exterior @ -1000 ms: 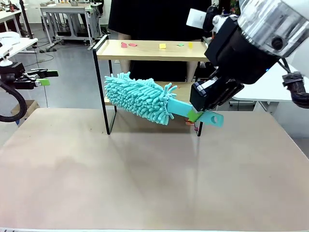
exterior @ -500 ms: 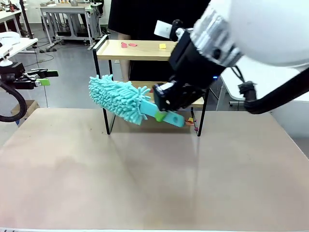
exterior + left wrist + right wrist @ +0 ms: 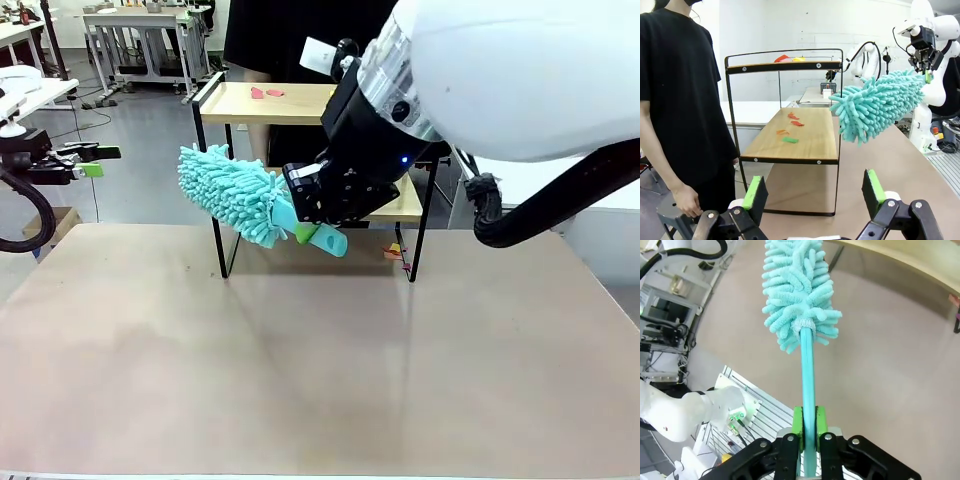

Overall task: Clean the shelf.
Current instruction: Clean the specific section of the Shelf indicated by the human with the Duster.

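The right tool pinches the duster, whose fluffy end ahead may bump the shelf and push it sideways.

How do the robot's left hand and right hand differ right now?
The left hand is open and empty; the right hand is shut on the handle of the teal duster. The left hand sits off to the left of the table, away from the shelf; the right hand is up close in front of the shelf. Both are black with green pads.
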Available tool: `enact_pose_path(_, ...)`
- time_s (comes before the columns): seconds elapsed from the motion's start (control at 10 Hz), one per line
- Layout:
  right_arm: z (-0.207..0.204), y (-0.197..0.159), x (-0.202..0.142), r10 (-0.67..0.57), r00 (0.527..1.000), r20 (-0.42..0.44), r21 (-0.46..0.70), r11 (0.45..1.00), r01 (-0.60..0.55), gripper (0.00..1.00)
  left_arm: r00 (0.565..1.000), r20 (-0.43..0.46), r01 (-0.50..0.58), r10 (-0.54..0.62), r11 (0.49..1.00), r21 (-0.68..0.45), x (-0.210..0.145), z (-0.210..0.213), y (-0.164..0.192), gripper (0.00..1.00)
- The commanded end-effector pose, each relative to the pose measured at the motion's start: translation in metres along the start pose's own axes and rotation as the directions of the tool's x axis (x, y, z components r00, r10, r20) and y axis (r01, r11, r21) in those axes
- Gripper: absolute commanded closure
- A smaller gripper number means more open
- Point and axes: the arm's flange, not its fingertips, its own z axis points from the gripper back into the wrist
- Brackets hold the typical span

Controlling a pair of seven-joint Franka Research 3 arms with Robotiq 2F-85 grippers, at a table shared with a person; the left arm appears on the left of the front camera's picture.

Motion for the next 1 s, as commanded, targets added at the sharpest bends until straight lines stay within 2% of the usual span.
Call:
enact_pose_path(0.0,0.017,-0.003,-0.003,-0.015,1.000,-0.018,-0.029,0.999,0.014,0.87,1.000,-0.008,0.013,-0.013,1.000,0.001,0.002,0.000,-0.002,0.00)
enact_pose_path(0.4,0.028,-0.018,-0.014,-0.011,0.999,-0.045,-0.062,0.998,0.008,0.87,1.000,-0.008,0.013,-0.013,1.000,0.001,0.002,0.000,-0.002,0.00)
enact_pose_path(0.9,-0.004,0.002,0.012,-0.115,0.991,0.069,-0.089,0.989,0.121,0.87,1.000,-0.008,0.013,-0.013,1.000,0.001,0.002,0.000,-0.002,0.00)
